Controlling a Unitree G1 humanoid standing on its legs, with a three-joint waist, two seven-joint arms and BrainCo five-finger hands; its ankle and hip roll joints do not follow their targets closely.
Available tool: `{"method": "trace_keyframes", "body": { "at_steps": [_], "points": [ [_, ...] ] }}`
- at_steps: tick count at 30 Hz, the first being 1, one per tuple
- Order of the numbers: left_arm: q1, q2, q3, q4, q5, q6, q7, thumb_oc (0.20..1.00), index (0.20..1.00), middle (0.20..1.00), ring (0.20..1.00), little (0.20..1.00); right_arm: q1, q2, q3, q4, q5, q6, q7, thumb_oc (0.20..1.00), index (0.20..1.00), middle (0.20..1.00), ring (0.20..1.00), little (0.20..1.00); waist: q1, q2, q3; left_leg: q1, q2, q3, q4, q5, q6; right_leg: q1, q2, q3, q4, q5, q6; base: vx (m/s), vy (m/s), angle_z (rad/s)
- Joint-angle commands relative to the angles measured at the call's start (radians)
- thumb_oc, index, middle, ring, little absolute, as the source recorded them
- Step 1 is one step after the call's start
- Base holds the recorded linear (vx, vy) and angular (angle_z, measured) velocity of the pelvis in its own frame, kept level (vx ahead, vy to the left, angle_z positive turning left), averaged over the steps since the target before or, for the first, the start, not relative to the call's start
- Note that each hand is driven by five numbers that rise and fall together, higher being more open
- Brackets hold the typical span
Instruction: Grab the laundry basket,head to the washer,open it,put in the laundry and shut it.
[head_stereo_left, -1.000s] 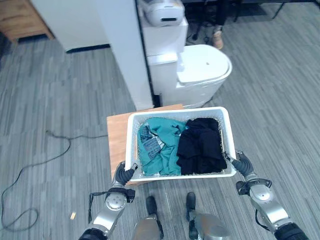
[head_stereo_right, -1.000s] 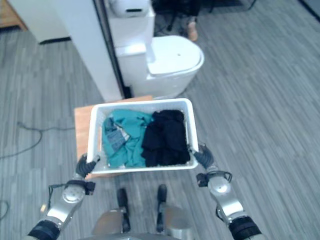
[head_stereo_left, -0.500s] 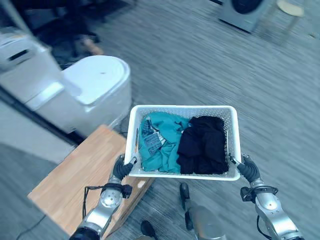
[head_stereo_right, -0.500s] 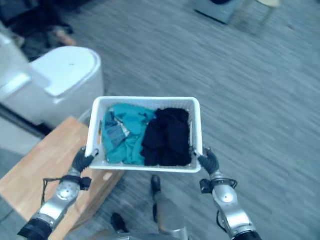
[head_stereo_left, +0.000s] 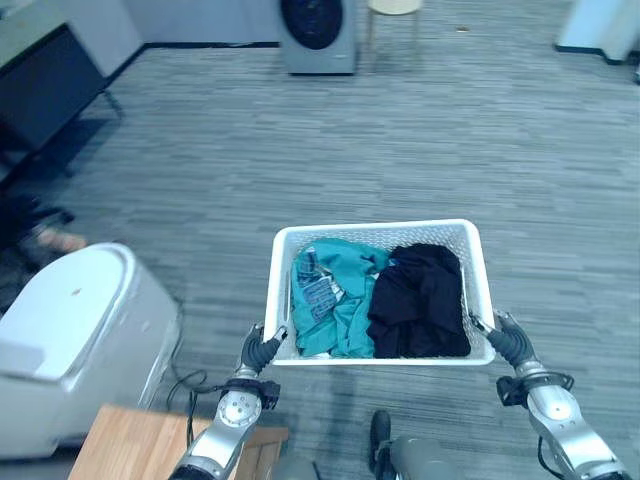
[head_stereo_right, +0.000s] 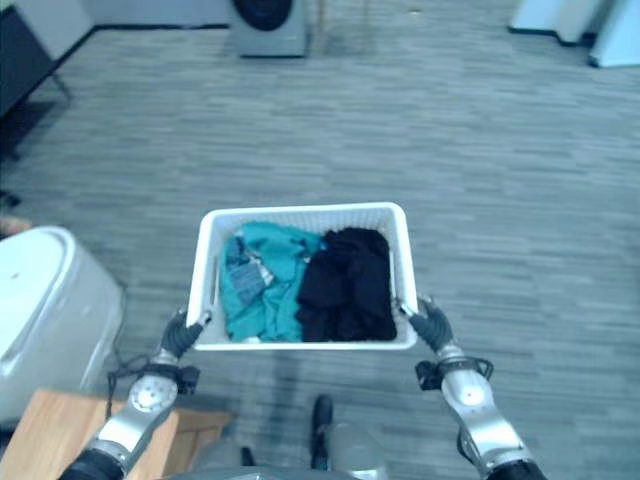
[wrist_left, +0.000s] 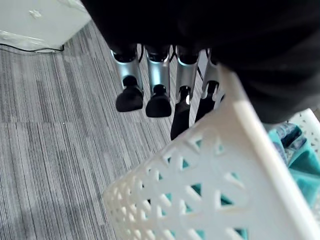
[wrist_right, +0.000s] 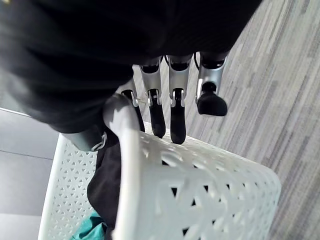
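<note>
In the left eye view the white plastic lattice laundry basket (head_stereo_left: 281, 300) hangs in the air between the two hands, its short ends at the left hand (head_stereo_left: 258, 350) and the right hand (head_stereo_left: 510, 343). A crumpled teal garment (head_stereo_left: 335, 300) lies in the half nearer the left hand, a bundled black garment (head_stereo_left: 420, 300) in the half nearer the right. Far ahead of both hands, across the grey striped floor (head_stereo_left: 200, 170), stands a grey front-loading washer (head_stereo_left: 318, 30) with a dark round door.

In the right eye view a white rounded appliance (head_stereo_right: 40, 310) sits out past the left hand, and a corner of a wooden counter (head_stereo_right: 40, 440) shows beside that arm.

In the left wrist view the fingers (wrist_left: 152, 100) curl under the basket's rim, thumb hidden (so a hook-like hold).

In the right wrist view the fingers (wrist_right: 175, 115) reach down the outer wall while the thumb (wrist_right: 117, 107) hooks over the rim, pinching it.

I judge the carry to the washer is under way. Next comes walking across while keeping the basket level, then setting it down to free a hand for the door.
</note>
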Motion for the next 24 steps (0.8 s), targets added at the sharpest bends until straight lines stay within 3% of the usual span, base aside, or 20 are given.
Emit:
{"method": "trace_keyframes", "body": {
  "at_steps": [1,2,3,4,6,8,11,13,14,16,21,22,23,24],
  "points": [
    [-0.034,-0.031,-0.045,-0.146,-0.062,-0.151,-0.064,0.2,0.2,0.2,0.2,0.2,-0.105,0.045,0.074,-0.102,0.054,-0.13,0.058,0.2,0.2,0.2,0.2,0.2,0.042,-0.016,-0.016,-0.02,-0.063,-0.017,-0.177,0.107,0.056,0.092,-0.027,0.067,-0.002,-0.128,0.124,0.32,-0.037,-0.42],
    [-0.033,-0.033,-0.041,-0.145,-0.062,-0.149,-0.062,0.2,0.2,0.2,0.2,0.2,-0.114,0.045,0.077,-0.095,0.053,-0.131,0.052,0.2,0.2,0.2,0.2,0.2,0.052,-0.009,-0.011,-0.038,-0.063,-0.019,-0.237,0.154,0.046,0.112,-0.01,0.081,-0.005,-0.139,0.123,0.22,-0.027,-0.59],
    [-0.033,-0.034,-0.041,-0.145,-0.062,-0.149,-0.061,0.2,0.2,0.2,0.2,0.2,-0.115,0.044,0.077,-0.094,0.053,-0.132,0.052,0.2,0.2,0.2,0.2,0.2,0.054,-0.011,-0.009,-0.03,-0.065,-0.016,-0.247,0.158,0.045,0.114,-0.011,0.084,-0.005,-0.139,0.123,0.51,-0.014,-0.75],
    [-0.03,-0.037,-0.03,-0.152,-0.058,-0.145,-0.052,0.2,0.2,0.2,0.2,0.2,-0.128,0.045,0.081,-0.092,0.05,-0.135,0.04,0.2,0.2,0.2,0.2,0.2,0.074,0.0,0.0,-0.077,-0.053,0.015,-0.375,0.203,0.035,0.168,0.018,0.116,0.0,-0.179,0.119,0.4,0.001,-0.63],
    [-0.023,-0.04,-0.021,-0.16,-0.058,-0.147,-0.048,0.2,0.2,0.2,0.2,0.2,-0.135,0.045,0.08,-0.093,0.049,-0.134,0.038,0.2,0.2,0.2,0.2,0.2,0.088,-0.001,-0.003,-0.088,-0.047,0.039,-0.419,0.222,0.036,0.205,0.027,0.144,0.01,-0.206,0.12,0.51,0.04,-0.42],
    [-0.003,-0.04,-0.008,-0.168,-0.056,-0.148,-0.054,0.2,0.2,0.2,0.2,0.2,-0.132,0.053,0.086,-0.097,0.044,-0.134,0.052,0.2,0.2,0.2,0.2,0.2,0.099,-0.001,-0.031,-0.049,-0.047,0.053,-0.424,0.237,0.053,0.253,0.026,0.163,0.018,-0.239,0.136,0.65,0.109,-0.59],
    [0.001,-0.036,-0.013,-0.172,-0.063,-0.15,-0.053,0.2,0.2,0.2,0.2,0.2,-0.142,0.068,0.105,-0.091,0.037,-0.136,0.059,0.2,0.2,0.2,0.2,0.2,0.117,-0.019,-0.048,-0.058,-0.054,0.059,-0.357,0.227,0.07,0.264,0.005,0.183,0.071,-0.231,0.157,0.49,0.072,-0.75],
    [-0.009,-0.031,-0.02,-0.159,-0.058,-0.149,-0.051,0.2,0.2,0.2,0.2,0.2,-0.152,0.08,0.118,-0.085,0.03,-0.133,0.066,0.2,0.2,0.2,0.2,0.2,0.122,-0.04,-0.059,-0.029,-0.07,0.075,-0.333,0.194,0.096,0.222,-0.027,0.18,0.206,-0.163,0.204,0.38,0.087,-0.36],
    [-0.014,-0.023,-0.02,-0.158,-0.057,-0.147,-0.047,0.2,0.2,0.2,0.2,0.2,-0.159,0.084,0.126,-0.088,0.029,-0.134,0.067,0.2,0.2,0.2,0.2,0.2,0.123,-0.052,-0.063,-0.012,-0.086,0.091,-0.321,0.171,0.114,0.198,-0.041,0.177,0.286,-0.081,0.248,0.41,0.102,-0.01],
    [-0.022,-0.018,-0.021,-0.154,-0.05,-0.145,-0.039,0.2,0.2,0.2,0.2,0.2,-0.166,0.093,0.134,-0.094,0.018,-0.129,0.074,0.2,0.2,0.2,0.2,0.2,0.111,-0.047,-0.055,0.05,-0.101,0.098,-0.328,0.137,0.135,0.109,-0.074,0.147,0.398,0.001,0.284,0.38,0.081,-0.15],
    [-0.022,-0.003,-0.009,-0.171,-0.056,-0.147,-0.045,0.2,0.2,0.2,0.2,0.2,-0.174,0.095,0.14,-0.107,0.026,-0.12,0.087,0.2,0.2,0.2,0.2,0.2,0.084,0.004,-0.047,0.204,-0.103,0.088,-0.398,0.058,0.13,-0.055,-0.138,-0.006,0.277,-0.106,0.239,0.4,0.043,-0.23],
    [-0.02,-0.003,-0.006,-0.175,-0.055,-0.145,-0.047,0.2,0.2,0.2,0.2,0.2,-0.172,0.093,0.139,-0.105,0.034,-0.119,0.089,0.2,0.2,0.2,0.2,0.2,0.07,0.013,-0.035,0.224,-0.097,0.09,-0.406,0.058,0.129,-0.084,-0.139,-0.034,0.23,-0.084,0.225,0.69,-0.136,-0.04],
    [-0.028,-0.013,0.005,-0.163,-0.045,-0.142,-0.053,0.2,0.2,0.2,0.2,0.2,-0.147,0.099,0.123,-0.1,0.041,-0.115,0.09,0.2,0.2,0.2,0.2,0.2,0.042,0.018,-0.017,0.297,-0.103,0.066,-0.421,0.015,0.107,-0.159,-0.15,-0.047,0.03,-0.025,0.242,0.57,-0.131,0.36],
    [-0.028,-0.013,0.005,-0.163,-0.045,-0.143,-0.053,0.2,0.2,0.2,0.2,0.2,-0.147,0.099,0.123,-0.1,0.041,-0.115,0.09,0.2,0.2,0.2,0.2,0.2,0.041,0.02,-0.015,0.299,-0.101,0.065,-0.421,0.014,0.107,-0.154,-0.148,-0.049,0.024,-0.023,0.242,0.83,-0.197,0.76]
  ]
}}
